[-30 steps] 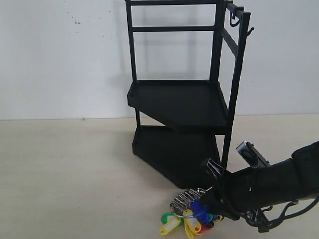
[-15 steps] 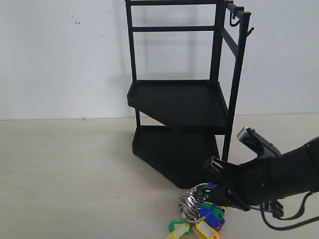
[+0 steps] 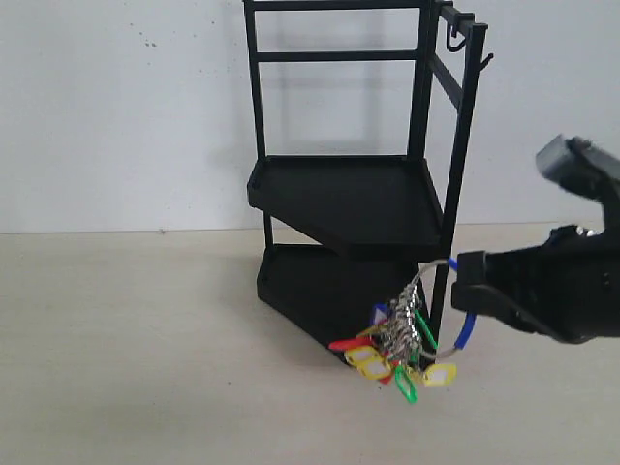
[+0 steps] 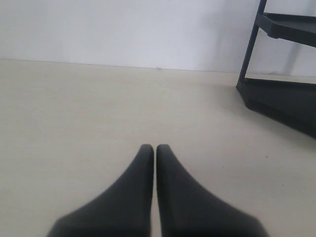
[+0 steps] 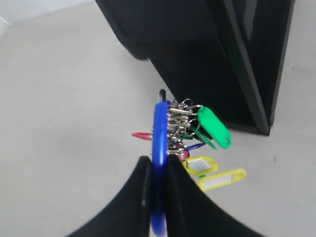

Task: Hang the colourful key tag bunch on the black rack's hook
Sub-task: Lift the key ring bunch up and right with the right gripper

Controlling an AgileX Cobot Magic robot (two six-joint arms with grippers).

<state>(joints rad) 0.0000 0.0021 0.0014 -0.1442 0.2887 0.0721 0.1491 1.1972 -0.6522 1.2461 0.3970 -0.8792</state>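
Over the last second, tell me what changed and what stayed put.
The right gripper, shut on the colourful key tag bunch, rose and lifted it off the table; the tags now dangle in front of the black rack, level with its lower tray. Rack and hook stayed put.

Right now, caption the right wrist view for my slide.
Right gripper pinches the blue-sleeved ring of the colourful key tag bunch, tags dangling near the black rack.
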